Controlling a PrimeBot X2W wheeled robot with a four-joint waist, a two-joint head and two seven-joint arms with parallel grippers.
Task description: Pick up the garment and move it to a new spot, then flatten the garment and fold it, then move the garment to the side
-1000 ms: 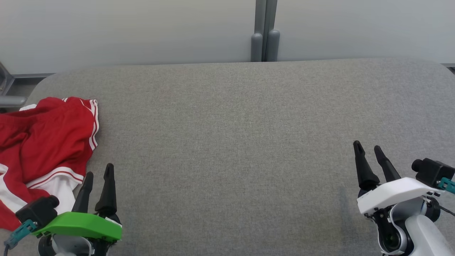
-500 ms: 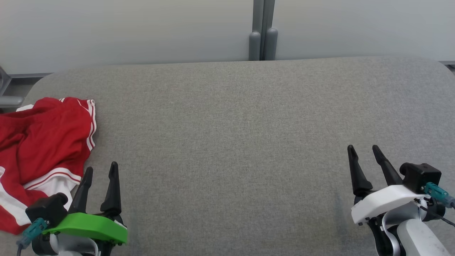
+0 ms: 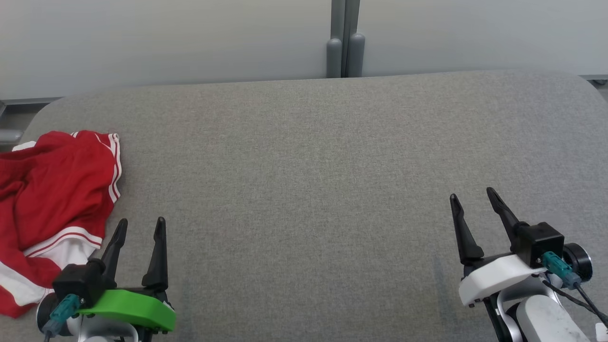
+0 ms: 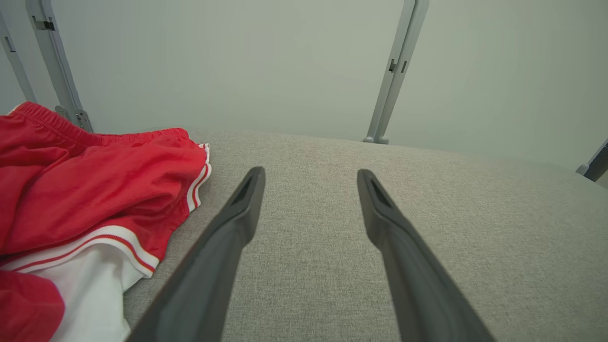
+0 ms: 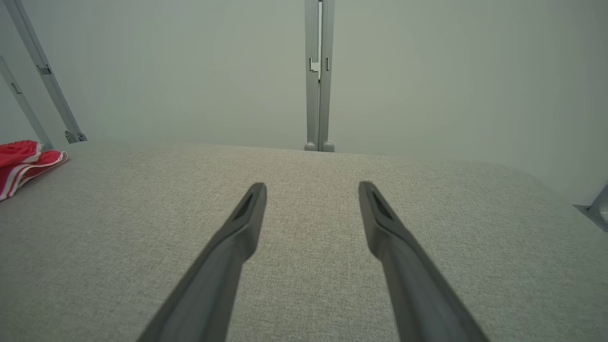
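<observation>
A broad surface (image 3: 304, 190) covered in grey woven cloth runs from left to right across the head view; its far corners are rounded. Behind its far edge stands a plain pale wall (image 3: 166, 42); an upright grey post (image 3: 343, 42) splits the wall, and its foot meets the far edge a little right of the middle. In the left wrist view slanted grey struts (image 4: 57, 61) lean against the wall at the far left; a bit of grey metal frame (image 5: 596, 204) sits past the far right corner.

The middle and the right of the surface are bare grey cloth from the near side to the far edge; that stretch lies between the two hands and beyond their fingertips.

The garment (image 3: 52, 190), red shorts with white stripes and a white panel, lies crumpled at the left end of the surface, about midway between near and far; its elastic waistband faces the far side. Part of it runs off the left of the head view, so whether it hangs over the edge cannot be told.

The left hand (image 3: 142, 221), under a green cover (image 3: 128, 308), is at the near left with its fingers apart and nothing between them; they point toward the far edge. Its left finger is just beside the garment's white near hem; the left wrist view shows a strip of grey cloth between them, so they are apart.

The right hand (image 3: 471, 193), under a white cover (image 3: 494, 278), is at the near right over bare cloth, fingers likewise apart and holding nothing; it is well apart from the garment.
</observation>
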